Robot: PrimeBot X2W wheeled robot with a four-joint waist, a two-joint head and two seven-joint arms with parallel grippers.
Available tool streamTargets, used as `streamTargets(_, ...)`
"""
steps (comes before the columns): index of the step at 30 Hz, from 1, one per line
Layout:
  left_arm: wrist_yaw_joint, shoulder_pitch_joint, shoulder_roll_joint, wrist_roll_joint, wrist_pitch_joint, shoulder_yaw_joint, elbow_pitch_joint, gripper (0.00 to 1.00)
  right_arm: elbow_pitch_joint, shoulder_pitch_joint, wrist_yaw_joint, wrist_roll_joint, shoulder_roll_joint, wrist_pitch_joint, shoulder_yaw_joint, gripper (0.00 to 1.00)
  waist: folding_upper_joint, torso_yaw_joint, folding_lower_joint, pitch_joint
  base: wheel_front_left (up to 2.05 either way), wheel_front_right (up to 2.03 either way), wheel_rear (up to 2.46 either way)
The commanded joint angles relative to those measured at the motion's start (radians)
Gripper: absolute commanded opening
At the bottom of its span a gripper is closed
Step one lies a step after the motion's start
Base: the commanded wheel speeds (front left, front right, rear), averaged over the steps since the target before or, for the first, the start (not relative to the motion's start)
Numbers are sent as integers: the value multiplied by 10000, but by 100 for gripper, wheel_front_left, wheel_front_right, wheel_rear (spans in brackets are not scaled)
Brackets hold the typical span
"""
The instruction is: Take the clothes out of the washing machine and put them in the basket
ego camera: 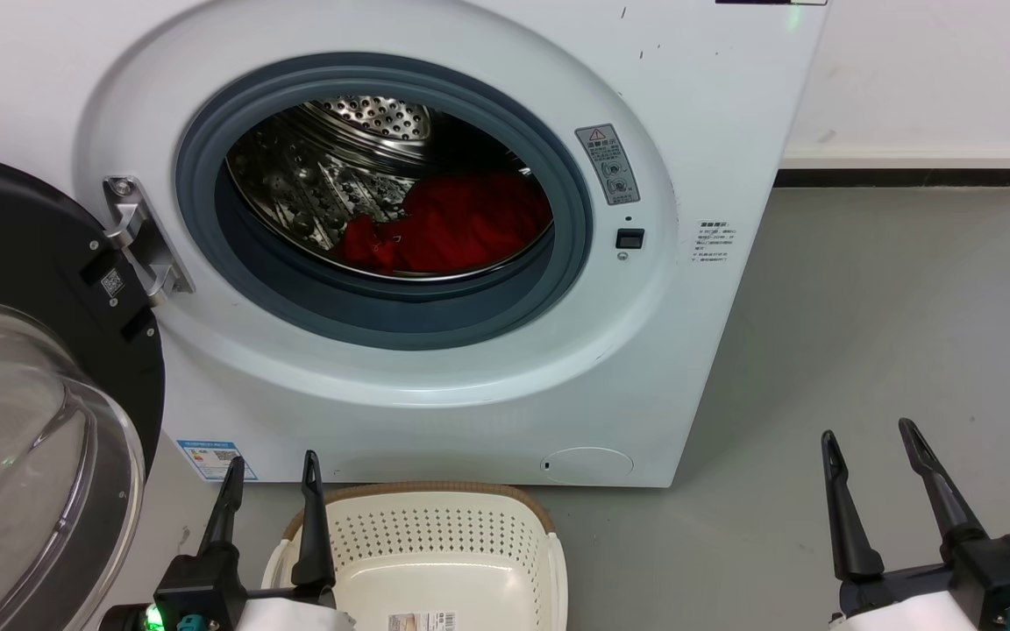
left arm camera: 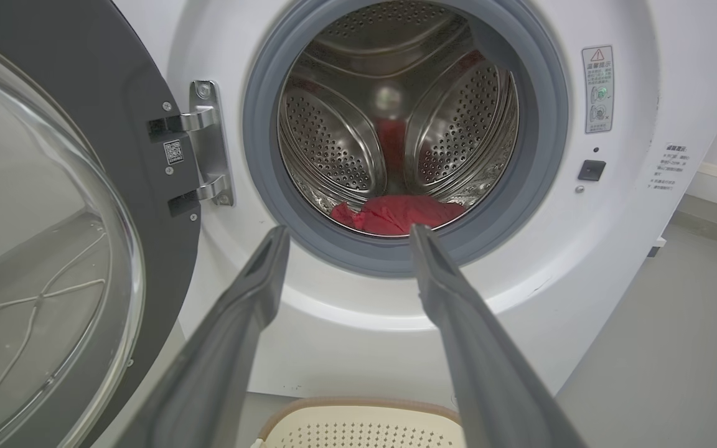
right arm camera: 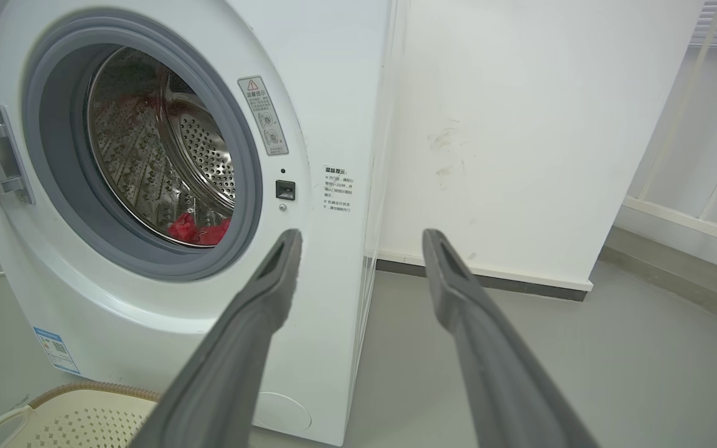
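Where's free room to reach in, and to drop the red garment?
Free: the drum above and left of the red garment, inside the grey ring; the basket, holding just a sticker; the floor right of the washer. Crowded: the left side, where the open door stands by the left gripper.

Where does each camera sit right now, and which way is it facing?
Head view: on the head, looking forward and down at the washing machine and basket; left claw lower left, right claw lower right.
Left wrist view: on the left arm, aimed into the drum at the clothes; its own fingers show.
Right wrist view: on the right arm, aimed at the machine's right edge and the wall; its fingers show.
Shared: all three see the clothes in the drum.
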Motion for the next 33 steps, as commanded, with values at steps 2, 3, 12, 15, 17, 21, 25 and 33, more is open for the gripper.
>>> streamTargets(2,9,21,17,-24,-28,16,34,100,63,48,-3,54,-14,-25,-18,100,0,15,0,10,0,0,0)
streamTargets(3,6,19,17,-19,-28,15,43,100,76,50,-3,57,-14,-25,-25,100,0,20,0,13,0,0,0)
streamTargets(12,42,49,17,3,-28,34,73,100,136,50,-3,54,-14,-25,-33,100,0,25,0,20,0,0,0)
streamTargets(15,53,44,17,6,-28,42,73,100,134,36,-3,43,-14,-25,-24,100,0,22,0,20,0,0,0)
streamTargets(17,47,36,16,0,-28,41,82,100,133,30,-3,50,-14,-25,-20,100,0,13,0,19,0,0,0)
streamTargets(21,75,-11,18,-85,-28,62,129,100,118,-6,-3,66,-14,-25,1,100,0,-24,0,34,0,0,0)
streamTargets(25,-11,-231,18,-117,-28,64,281,100,95,-70,-3,87,-14,-25,13,100,0,-62,0,80,0,0,0)
streamTargets(33,-895,-1567,16,-168,-28,255,1265,100,18,-345,-3,62,-14,-25,79,100,0,-269,0,495,0,0,0)
